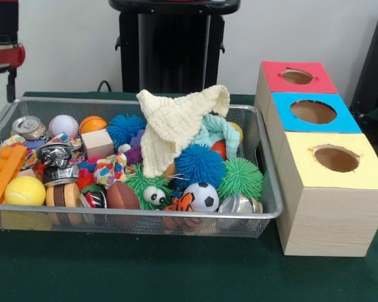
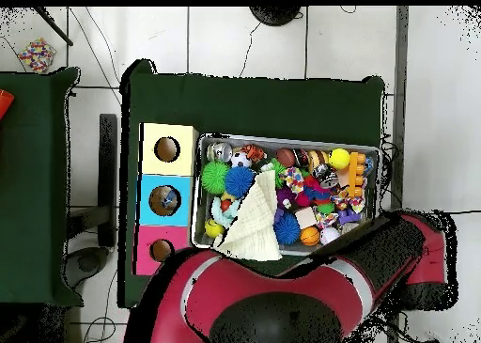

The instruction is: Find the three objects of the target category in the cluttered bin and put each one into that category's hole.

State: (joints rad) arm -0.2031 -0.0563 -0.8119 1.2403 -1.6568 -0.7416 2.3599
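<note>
Evidently nothing is sorted yet: the bin (image 1: 268,189) is heaped beside the hole (image 1: 297,77), and my gripper is visible, opened wide.

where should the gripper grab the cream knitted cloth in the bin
Take the cream knitted cloth at its raised peak near the top fold, coming straight down from above. It is draped over the toys in the bin and stands higher than anything beside it, so the bunched ridge probably offers a pinchable fold without touching the blue spiky ball below.
</note>
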